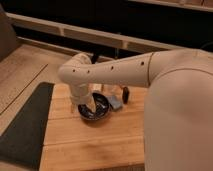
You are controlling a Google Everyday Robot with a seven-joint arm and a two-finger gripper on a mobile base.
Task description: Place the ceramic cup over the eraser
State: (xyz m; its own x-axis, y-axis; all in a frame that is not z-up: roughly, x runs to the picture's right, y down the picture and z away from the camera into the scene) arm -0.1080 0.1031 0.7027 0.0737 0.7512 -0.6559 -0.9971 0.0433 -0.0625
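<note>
hand (pixel 89 106): lowered at dark bowl (pixel 101 114), partly open, nothing gripped | eraser (pixel 126 94): left exposed beside grey-blue pad (pixel 116 103), to be capped | ceramic cup: not discerned

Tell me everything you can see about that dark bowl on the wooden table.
The dark bowl is round and shallow, with a glossy, possibly metal surface that catches light along its rim. It sits upright on the wooden table, towards the far side. The robot's claw reaches down at its left side and hides that part; whether they touch is unclear. A grey-blue pad lies close by its right rim. What is inside cannot be made out.
</note>
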